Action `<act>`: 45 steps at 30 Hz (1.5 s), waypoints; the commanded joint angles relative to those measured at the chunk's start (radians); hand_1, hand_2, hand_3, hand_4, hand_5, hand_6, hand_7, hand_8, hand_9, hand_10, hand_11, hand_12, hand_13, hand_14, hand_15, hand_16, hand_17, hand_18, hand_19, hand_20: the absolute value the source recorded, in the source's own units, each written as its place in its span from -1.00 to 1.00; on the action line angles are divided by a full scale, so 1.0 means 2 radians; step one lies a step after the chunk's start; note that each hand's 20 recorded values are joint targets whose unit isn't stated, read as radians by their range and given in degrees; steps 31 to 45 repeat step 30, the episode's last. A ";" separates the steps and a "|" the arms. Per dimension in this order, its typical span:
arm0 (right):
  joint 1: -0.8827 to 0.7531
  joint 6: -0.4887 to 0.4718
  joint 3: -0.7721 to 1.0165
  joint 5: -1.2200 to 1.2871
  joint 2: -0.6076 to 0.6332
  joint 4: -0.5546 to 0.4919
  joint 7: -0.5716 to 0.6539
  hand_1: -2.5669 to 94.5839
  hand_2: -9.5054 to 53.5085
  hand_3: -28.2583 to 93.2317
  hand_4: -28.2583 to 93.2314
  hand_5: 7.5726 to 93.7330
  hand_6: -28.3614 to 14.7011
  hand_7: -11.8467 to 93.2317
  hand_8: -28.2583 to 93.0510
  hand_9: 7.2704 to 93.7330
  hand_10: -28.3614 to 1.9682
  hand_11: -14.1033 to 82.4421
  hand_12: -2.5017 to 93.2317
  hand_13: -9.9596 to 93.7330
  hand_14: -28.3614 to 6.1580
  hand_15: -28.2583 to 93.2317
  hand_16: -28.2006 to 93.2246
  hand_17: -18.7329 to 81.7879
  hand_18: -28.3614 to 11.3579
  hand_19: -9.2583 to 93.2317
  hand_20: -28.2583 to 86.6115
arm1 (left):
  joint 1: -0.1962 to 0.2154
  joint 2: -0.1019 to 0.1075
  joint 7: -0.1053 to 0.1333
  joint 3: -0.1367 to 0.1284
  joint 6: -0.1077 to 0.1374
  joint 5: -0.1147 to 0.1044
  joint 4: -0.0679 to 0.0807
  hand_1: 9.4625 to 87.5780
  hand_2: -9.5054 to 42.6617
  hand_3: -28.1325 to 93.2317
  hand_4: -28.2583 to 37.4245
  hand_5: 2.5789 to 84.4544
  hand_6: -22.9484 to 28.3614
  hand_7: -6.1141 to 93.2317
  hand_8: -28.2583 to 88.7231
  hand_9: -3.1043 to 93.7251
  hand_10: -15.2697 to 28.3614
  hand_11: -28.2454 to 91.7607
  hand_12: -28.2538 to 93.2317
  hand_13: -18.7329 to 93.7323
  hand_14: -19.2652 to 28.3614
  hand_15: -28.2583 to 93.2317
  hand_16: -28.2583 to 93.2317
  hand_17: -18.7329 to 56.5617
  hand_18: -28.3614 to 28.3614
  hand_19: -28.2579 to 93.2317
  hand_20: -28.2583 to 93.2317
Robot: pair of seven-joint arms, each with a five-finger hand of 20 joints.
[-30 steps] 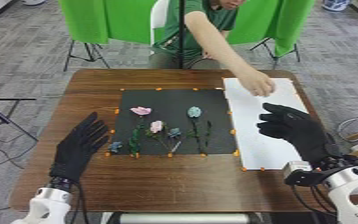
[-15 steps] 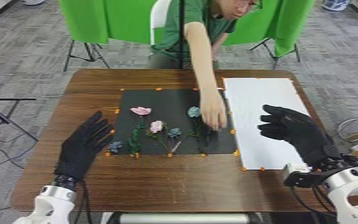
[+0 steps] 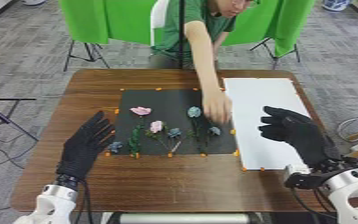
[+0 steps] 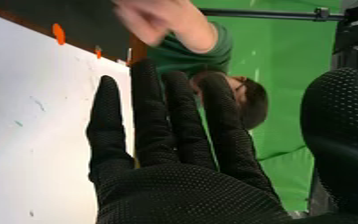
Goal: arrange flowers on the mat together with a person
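See the left hand [image 3: 84,147] wide, with nothing in it, over the tabletop [image 3: 158,185] just beside the dark mat [image 3: 162,97]. See the right hand [image 3: 293,130] wide too, with thumb well out, holding nothing over the white sheet [image 3: 255,100]. Seems best to wait with both. Could brush the small blue flower [image 3: 115,146] at the near left of the mat by sliding the left hand in low. Might roll or turn, being so close to the edge. Look next at the right blue flower [image 3: 214,131], lying near the mat's right side, just short of the person's hand [image 3: 216,106]. Could get dragged out of line by a sleepy pull back of that hand. Could also bump hands by swinging the right hand in too soon, from so near. Watch the middle pink flower [image 3: 157,126] and middle blue flower [image 3: 175,132], too, with stems so close together; might catch and tug both by picking just one. Farther off, mind the top pink flower [image 3: 141,110] and top blue flower [image 3: 194,112]; could knock the blue one with a sideways move of the person's arm [image 3: 204,70].
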 commanded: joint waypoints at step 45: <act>0.037 -0.010 -0.025 -0.018 0.001 0.008 0.015 -0.56 -0.66 0.88 -0.93 -0.29 0.08 -0.43 -0.71 -0.27 -0.13 -0.38 -0.50 -0.15 -0.12 -0.07 -0.16 -0.50 -0.66 0.10 -0.03 | 0.019 -0.008 0.016 -0.011 0.012 0.003 -0.014 -0.57 -0.83 0.59 -0.96 -0.33 0.03 -0.59 -0.67 -0.44 0.21 -0.27 -0.29 -0.29 0.33 -0.20 -0.47 -0.76 0.72 0.11 -0.40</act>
